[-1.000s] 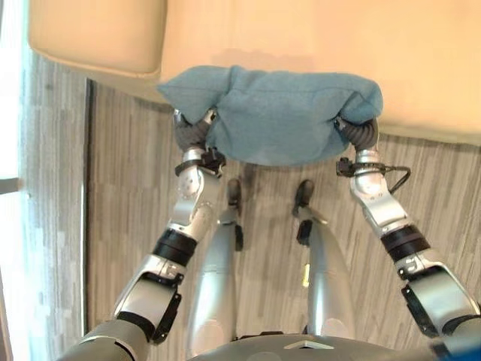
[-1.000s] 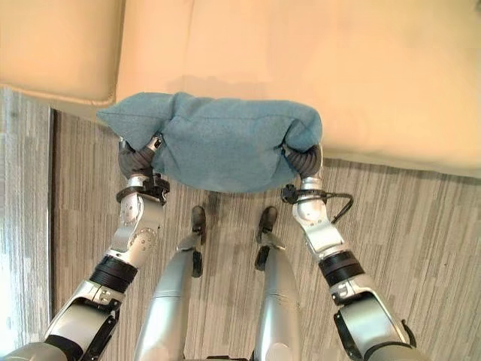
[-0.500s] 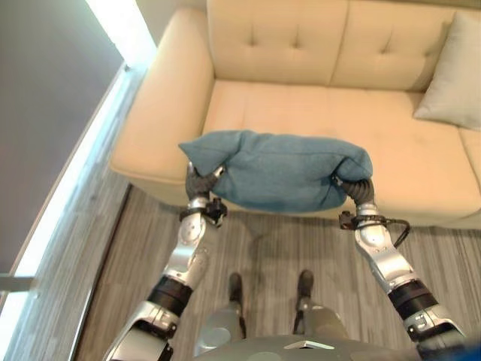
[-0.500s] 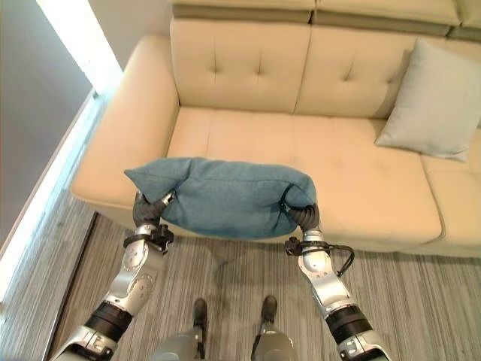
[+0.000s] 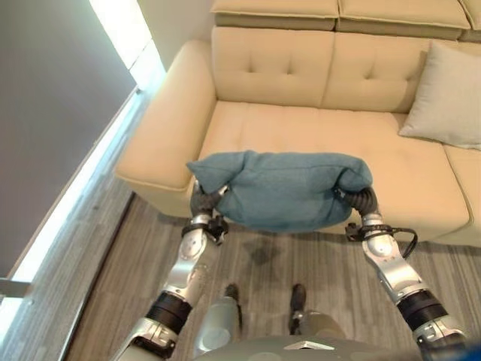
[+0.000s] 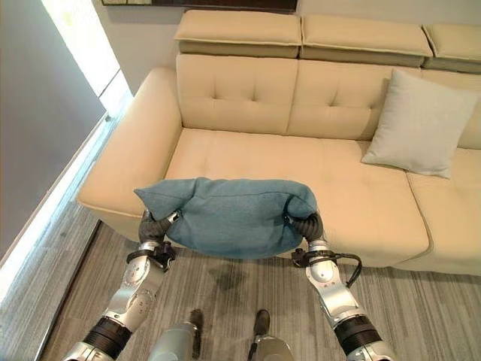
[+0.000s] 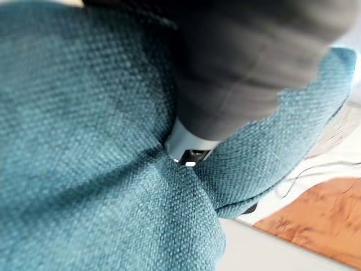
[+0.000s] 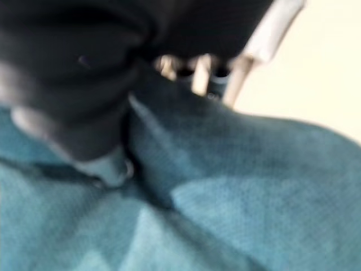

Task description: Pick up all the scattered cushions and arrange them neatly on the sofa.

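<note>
While hanging in the air just before the front edge of the cream sofa, between the two hands: teal cushion, sagging in the middle. Left hand digging into one end, right hand into the other, fingers buried in the fabric, so cannot tell how closed. Leaning against the backrest farther right: grey cushion.

Grey striped floor, bright strip of light beside a dark wall.

Held cushion apparently before sofa, pillow right.
</note>
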You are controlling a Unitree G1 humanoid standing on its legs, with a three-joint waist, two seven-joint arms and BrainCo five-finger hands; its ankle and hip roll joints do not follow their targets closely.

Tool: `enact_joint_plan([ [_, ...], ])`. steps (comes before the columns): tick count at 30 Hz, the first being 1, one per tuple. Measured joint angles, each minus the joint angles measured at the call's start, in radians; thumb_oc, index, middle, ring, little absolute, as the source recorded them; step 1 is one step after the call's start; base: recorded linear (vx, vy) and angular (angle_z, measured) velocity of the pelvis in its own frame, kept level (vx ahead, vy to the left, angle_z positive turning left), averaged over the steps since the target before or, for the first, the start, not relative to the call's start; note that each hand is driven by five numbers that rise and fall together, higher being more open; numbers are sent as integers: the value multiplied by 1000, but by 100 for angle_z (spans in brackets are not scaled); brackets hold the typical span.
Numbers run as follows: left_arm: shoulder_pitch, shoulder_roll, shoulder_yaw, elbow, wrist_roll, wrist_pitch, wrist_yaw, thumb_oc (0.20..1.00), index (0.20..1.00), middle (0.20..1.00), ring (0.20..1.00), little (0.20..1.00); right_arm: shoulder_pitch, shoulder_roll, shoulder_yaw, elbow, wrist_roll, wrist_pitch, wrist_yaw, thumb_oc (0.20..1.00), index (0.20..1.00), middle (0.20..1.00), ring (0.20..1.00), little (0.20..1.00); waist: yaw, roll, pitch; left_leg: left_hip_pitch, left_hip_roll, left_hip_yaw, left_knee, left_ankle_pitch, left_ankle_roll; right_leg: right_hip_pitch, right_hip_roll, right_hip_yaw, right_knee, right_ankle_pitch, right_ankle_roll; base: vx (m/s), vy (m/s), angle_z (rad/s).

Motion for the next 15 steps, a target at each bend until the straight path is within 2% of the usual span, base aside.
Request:
enact_joint_plan([
  [1,9,34,7,8,9,1,1,200,200,200,200,200,1,19,10,0,-2,1,6,200,200,200,200,200,5,-60,-1,-6,-32,12,24,16,-17,47,-15,43,-74,-82,-78,394,133,19],
  [2,1,25,13,17,10,12,6,200,200,200,200,200,-8,15,6,6,-1,1,3,200,200,200,200,200,-5,-48,22,-91,-20,-13,158,-27,-48,75,13,43,-122,-55,-64,329,154,12],
  [4,1,18,13,18,10,23,8,200,200,200,200,200,-9,38,-8,6,0,4,-1,200,200,200,200,200,23,-67,43,-146,-35,-13,82,-21,-53,99,23,70,-200,-19,-62,349,176,-9],
  [5,7,11,15,19,10,26,8,200,200,200,200,200,-8,41,-13,6,0,10,0,200,200,200,200,200,30,-71,45,-148,-37,-12,25,-11,-37,112,25,85,-230,0,-49,251,141,-37],
  [6,21,6,17,19,10,27,8,200,200,200,200,200,-8,42,-14,6,-1,15,4,200,200,200,200,200,45,-65,46,-136,-35,-15,-50,8,-14,140,31,106,-261,13,-46,330,212,-64],
  [7,34,5,13,19,11,28,8,200,200,200,200,200,2,38,-13,2,-1,18,6,200,200,200,200,200,51,-42,48,-115,-33,-15,-102,53,-16,208,42,117,-312,15,-56,438,287,-66],
  [9,37,6,11,19,18,29,7,200,200,200,200,200,7,33,-12,-4,-1,18,12,200,200,200,200,200,43,-27,35,-109,-33,-13,-84,52,-7,237,40,142,-319,-6,-47,269,187,-56],
  [10,37,5,12,19,22,29,7,200,200,200,200,200,7,31,-11,-8,-1,18,14,200,200,200,200,200,46,-21,30,-102,-30,-7,-79,72,-3,242,38,160,-312,-17,-31,206,148,-62],
  [11,38,2,12,18,24,29,6,200,200,200,200,200,10,31,-10,-13,-1,18,16,200,200,200,200,200,45,-28,24,-97,-35,11,-81,111,8,242,25,175,-303,-28,-11,377,312,-68],
  [12,38,25,16,18,24,32,6,200,200,200,200,200,13,35,3,-31,-2,22,28,200,200,200,200,200,32,-69,6,-90,-81,49,-64,112,38,242,-34,184,-288,-34,25,330,312,-54],
  [14,36,31,34,18,25,40,6,200,200,200,200,200,14,42,4,-56,-6,22,40,200,200,200,200,200,26,-71,5,-32,-108,75,-91,119,109,213,-70,179,-166,-26,53,183,242,-41],
  [15,35,31,38,16,25,40,6,200,200,200,200,200,13,52,0,-67,-8,22,41,200,200,200,200,200,28,-70,5,0,-114,90,-107,126,132,174,-90,167,-63,-15,82,169,290,-27],
])
